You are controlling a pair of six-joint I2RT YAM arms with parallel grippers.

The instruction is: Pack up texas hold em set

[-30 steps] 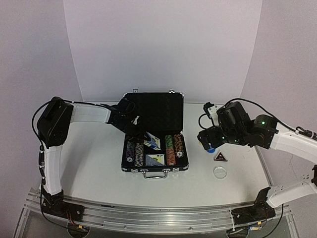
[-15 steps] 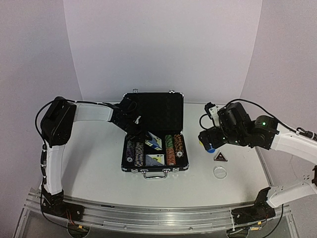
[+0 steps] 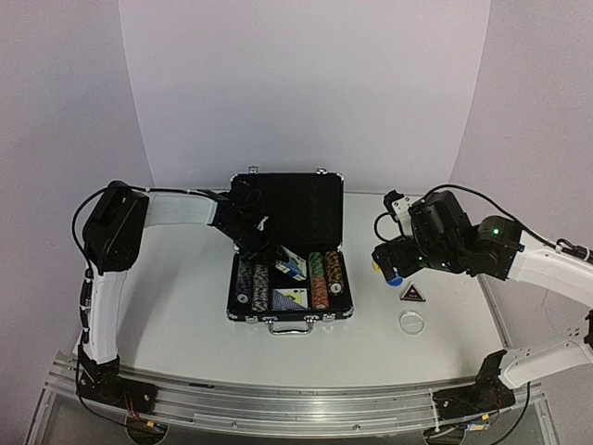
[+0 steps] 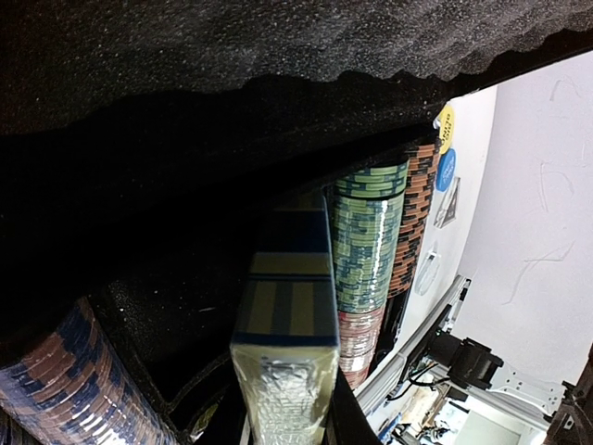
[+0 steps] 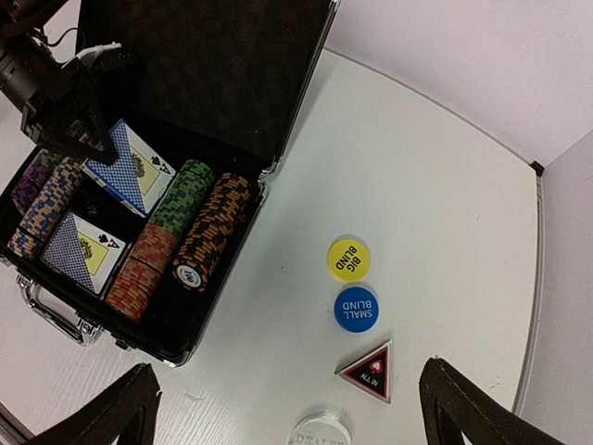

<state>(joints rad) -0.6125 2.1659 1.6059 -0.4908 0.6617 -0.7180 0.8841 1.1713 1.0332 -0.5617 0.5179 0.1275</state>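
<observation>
Blue-backed card deck [image 5: 125, 167] is sitting tilted in the black silver-edged briefcase [image 5: 213, 65], left gripper [image 5: 88, 130] pinching its edge; probably light, stiff, slick. Right gripper [image 5: 292, 399] is hanging open over the table [image 5: 417, 167].

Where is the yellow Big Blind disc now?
Right wrist view: the yellow disc lies on the table right of the open briefcase, beside the blue disc.

An open black briefcase [image 3: 287, 206] sits mid-surface [image 3: 185, 306], lid upright. Striped chips [image 3: 321, 278] fill rows at both sides of its tray, and one card deck [image 3: 290, 299] lies flat near the handle. The left fingers [image 3: 262, 247] hold a second deck [image 3: 291, 267] tilted. The right fingers [image 3: 382, 256] hang over a blue disc [image 3: 396, 277]; a dark triangle [image 3: 412, 293] and a clear disc [image 3: 411, 322] lie nearer.
</observation>
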